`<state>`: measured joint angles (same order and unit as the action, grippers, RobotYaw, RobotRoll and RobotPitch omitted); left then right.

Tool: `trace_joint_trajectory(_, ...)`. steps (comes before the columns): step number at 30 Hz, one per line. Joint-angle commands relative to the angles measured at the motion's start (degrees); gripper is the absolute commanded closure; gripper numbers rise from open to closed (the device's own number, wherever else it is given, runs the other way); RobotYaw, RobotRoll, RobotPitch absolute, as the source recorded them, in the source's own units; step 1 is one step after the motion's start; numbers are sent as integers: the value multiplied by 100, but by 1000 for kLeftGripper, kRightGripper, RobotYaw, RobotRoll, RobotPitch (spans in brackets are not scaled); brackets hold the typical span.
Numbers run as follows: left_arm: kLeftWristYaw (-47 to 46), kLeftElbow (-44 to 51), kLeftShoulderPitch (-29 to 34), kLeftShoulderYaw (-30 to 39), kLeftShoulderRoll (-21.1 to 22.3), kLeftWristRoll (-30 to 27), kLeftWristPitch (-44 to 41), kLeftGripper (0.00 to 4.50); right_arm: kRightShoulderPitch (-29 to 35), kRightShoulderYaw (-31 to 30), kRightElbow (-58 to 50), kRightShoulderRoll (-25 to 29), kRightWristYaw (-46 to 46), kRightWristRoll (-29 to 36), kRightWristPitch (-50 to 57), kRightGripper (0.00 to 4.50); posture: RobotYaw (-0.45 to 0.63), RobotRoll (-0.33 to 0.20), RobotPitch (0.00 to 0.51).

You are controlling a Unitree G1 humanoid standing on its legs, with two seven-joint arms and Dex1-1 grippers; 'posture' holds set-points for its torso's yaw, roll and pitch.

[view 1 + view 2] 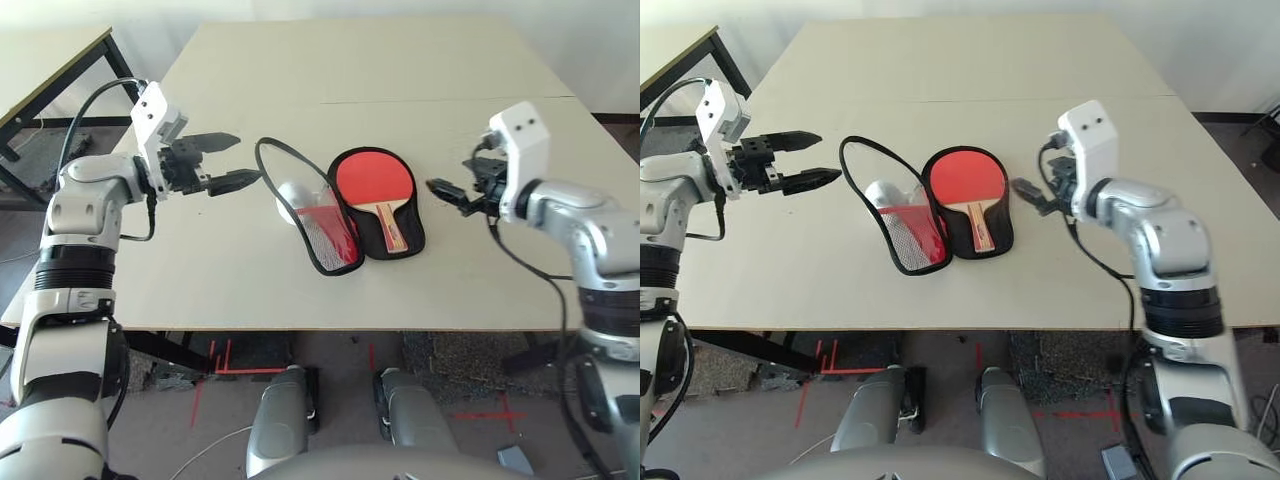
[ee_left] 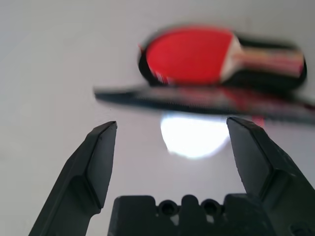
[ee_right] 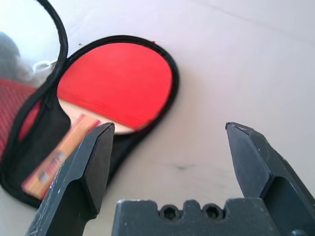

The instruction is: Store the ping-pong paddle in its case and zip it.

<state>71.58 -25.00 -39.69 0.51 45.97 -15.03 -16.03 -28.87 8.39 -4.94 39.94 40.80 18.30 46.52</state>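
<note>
On the pale table (image 1: 400,295), the paddle (image 1: 374,178) lay in its open case (image 1: 418,240).
The left gripper (image 1: 245,161) and the right gripper (image 1: 1025,187) were both wide, one at each side.

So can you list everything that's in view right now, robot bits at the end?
Table: one, pale, under the paddle and case
Side table: one, pale top, dark legs, beyond the left arm
Case: one, red and black, lying open mid-table
Paddle: one, red face, wooden handle, in the case's right half
Floor tape: several strips, red, on the floor
Grippers: two, black, open; left gripper left of the case, right gripper right of it
Arms: two, silver and black, either side
</note>
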Motion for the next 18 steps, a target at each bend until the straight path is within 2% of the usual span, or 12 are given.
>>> trace_joint_trajectory(1, 215, 264, 273, -313, 2, 145, -65, 0, 344, 333, 270, 486, 907, 464, -168, 23, 66, 0, 86)
trace_joint_trajectory(3, 238, 314, 360, -480, -54, 261, 3, 0, 447, 354, 356, 655, 989, 443, -304, 23, 60, 0, 85)
trace_joint_trajectory(7, 206, 268, 384, -755, -188, 482, 208, 0, 475, 424, 438, 644, 877, 411, -446, 23, 49, 0, 80)
trace_joint_trajectory(18, 229, 262, -354, -1162, -1140, 549, 324, 0, 790, 536, 474, 591, 608, 424, -671, 23, 9, 0, 76)
